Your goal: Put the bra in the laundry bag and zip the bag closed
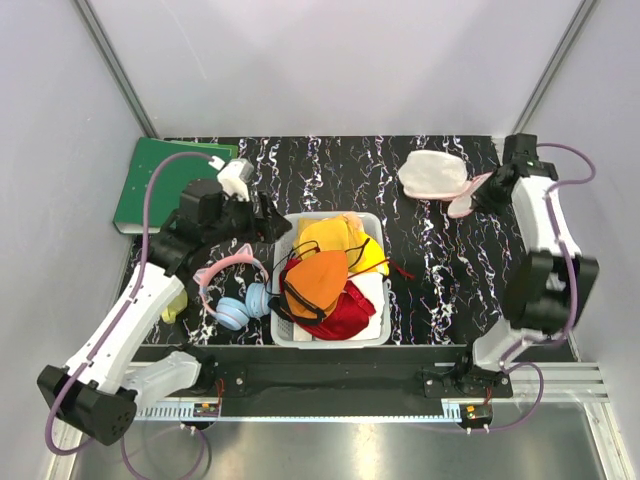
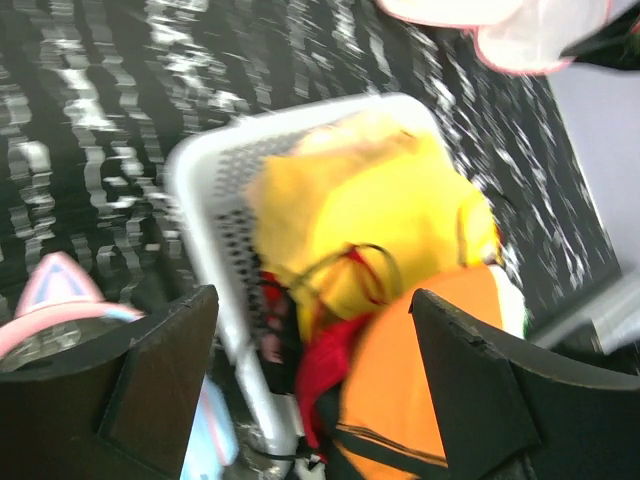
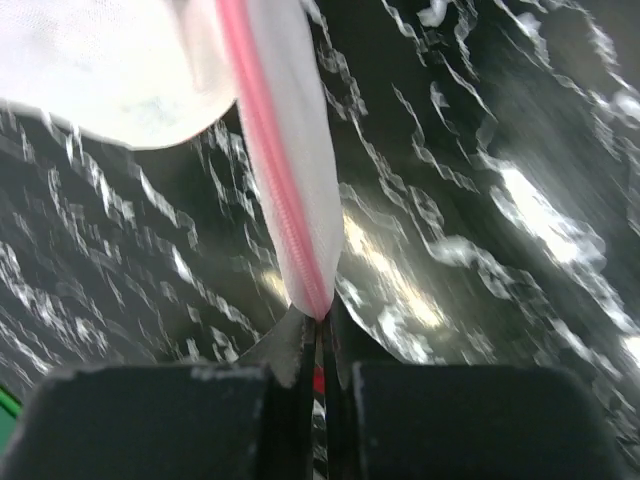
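Right gripper (image 3: 318, 345) pinched on laundry bag (image 3: 300, 190) rim — clear from its wrist and the top view, left gripper (image 2: 315, 340) spread above bra (image 2: 330, 200)

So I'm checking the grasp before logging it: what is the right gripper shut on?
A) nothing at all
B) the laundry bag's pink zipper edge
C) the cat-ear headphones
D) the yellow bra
B: in the right wrist view the right gripper has its fingers pressed together on the pink zipper edge of the white mesh laundry bag.
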You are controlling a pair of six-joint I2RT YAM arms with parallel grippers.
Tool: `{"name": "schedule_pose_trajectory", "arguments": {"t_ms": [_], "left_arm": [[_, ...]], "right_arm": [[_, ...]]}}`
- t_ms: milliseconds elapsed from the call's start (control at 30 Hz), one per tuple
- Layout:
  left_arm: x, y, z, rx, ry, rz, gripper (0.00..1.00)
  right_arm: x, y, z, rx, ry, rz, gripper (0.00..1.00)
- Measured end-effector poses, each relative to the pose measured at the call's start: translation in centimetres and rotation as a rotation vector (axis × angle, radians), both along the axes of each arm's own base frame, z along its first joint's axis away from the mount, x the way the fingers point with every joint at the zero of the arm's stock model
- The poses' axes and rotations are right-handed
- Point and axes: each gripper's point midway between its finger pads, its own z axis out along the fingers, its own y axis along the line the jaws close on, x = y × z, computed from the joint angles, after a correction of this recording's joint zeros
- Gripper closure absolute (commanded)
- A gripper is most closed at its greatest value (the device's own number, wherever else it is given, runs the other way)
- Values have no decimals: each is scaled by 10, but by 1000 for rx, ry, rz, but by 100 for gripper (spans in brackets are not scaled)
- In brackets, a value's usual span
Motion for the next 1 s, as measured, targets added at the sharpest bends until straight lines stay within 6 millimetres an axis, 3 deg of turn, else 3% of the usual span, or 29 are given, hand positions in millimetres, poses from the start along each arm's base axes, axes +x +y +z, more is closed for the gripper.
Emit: {"name": "schedule_pose_trajectory", "arguments": {"t_ms": [100, 167, 333, 433, 567, 733, 867, 1000], "left_arm": [[-6, -23, 9, -7, -11, -76, 18], [-4, -35, 18, -14, -21, -108, 19], [6, -67, 45, -40, -49, -194, 22], [8, -100, 55, -45, -53, -270, 22], [-8, -167, 58, -17, -67, -434, 22], [-11, -241, 41, 23, -54, -551, 23], [9, -267, 11, 81, -30, -526, 25], [15, -262, -13, 141, 19, -486, 25]], "right_arm": [[-49, 6, 49, -79, -5, 64, 100], [-76, 2, 71, -131, -4, 74, 100], [-125, 4, 98, -155, 54, 96, 100], [-133, 10, 107, -132, 66, 113, 100], [-138, 16, 111, -112, 74, 123, 100], [-143, 38, 112, -50, 68, 165, 100], [-151, 48, 109, -13, 66, 172, 100], [-160, 45, 107, -27, 68, 152, 100]]}}
